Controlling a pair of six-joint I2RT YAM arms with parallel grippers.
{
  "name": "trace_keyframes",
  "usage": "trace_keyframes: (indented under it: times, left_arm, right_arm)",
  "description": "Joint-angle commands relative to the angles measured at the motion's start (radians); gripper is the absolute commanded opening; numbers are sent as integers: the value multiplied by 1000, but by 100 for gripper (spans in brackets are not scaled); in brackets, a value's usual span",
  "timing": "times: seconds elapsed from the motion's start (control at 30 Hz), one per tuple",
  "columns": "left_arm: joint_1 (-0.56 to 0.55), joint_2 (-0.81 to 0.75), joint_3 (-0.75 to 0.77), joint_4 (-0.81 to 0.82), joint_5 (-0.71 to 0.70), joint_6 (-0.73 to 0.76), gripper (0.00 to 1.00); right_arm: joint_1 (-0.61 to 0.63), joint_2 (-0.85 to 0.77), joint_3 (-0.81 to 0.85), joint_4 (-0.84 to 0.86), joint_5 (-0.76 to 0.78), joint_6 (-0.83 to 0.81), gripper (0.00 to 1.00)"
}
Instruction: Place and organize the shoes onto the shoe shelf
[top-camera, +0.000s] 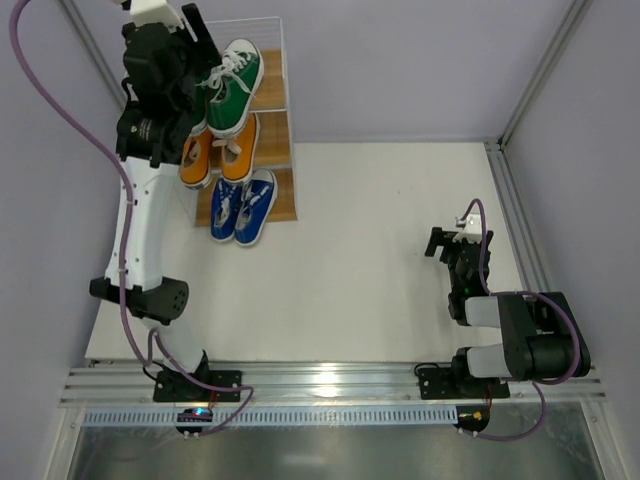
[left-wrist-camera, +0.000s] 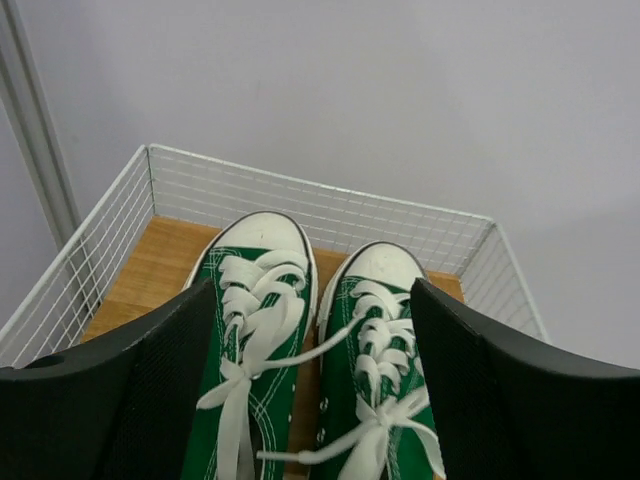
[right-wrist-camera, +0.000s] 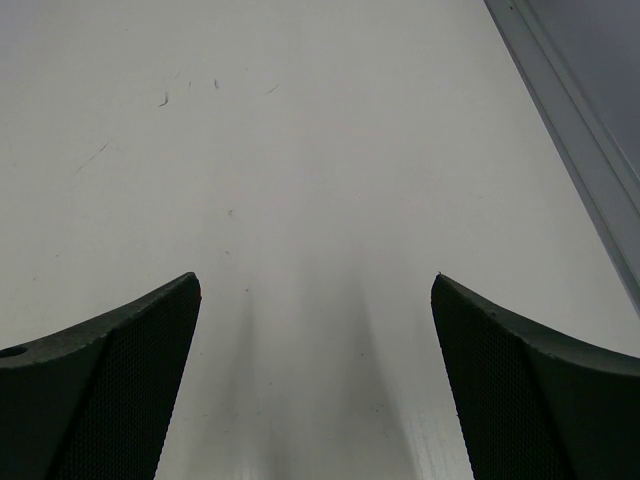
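The shoe shelf (top-camera: 276, 130) stands at the back left. The green pair (top-camera: 236, 84) sits on its top tier, the orange pair (top-camera: 238, 150) on the middle tier and the blue pair (top-camera: 246, 206) on the lowest tier. My left gripper (top-camera: 197, 62) hovers over the green pair's heel end, open and empty. In the left wrist view the left gripper (left-wrist-camera: 312, 290) has its jaws spread wide, and both green shoes (left-wrist-camera: 258, 330) lie side by side on the wooden board (left-wrist-camera: 150, 270), toes toward the wire back. My right gripper (top-camera: 441, 243) is open and empty over the bare table (right-wrist-camera: 315, 280).
The shelf's white wire back and side walls (left-wrist-camera: 300, 205) enclose the top tier. A metal frame rail (top-camera: 520, 215) runs along the table's right edge, close to the right arm. The white tabletop (top-camera: 370, 260) lies between the shelf and the right gripper.
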Motion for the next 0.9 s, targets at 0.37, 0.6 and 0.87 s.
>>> trace_keyframes:
  times: [0.37, 0.6, 0.87]
  left_arm:
    - [-111, -716, -680, 48, 191, -165, 100]
    - [-124, -971, -1119, -21, 270, -285, 100]
    - [-125, -1037, -1248, -253, 269, -293, 100]
  right_arm:
    - [-2, 1, 18, 79, -6, 2, 97]
    - [-2, 1, 20, 81, -6, 2, 97]
    - [-3, 3, 18, 79, -8, 2, 97]
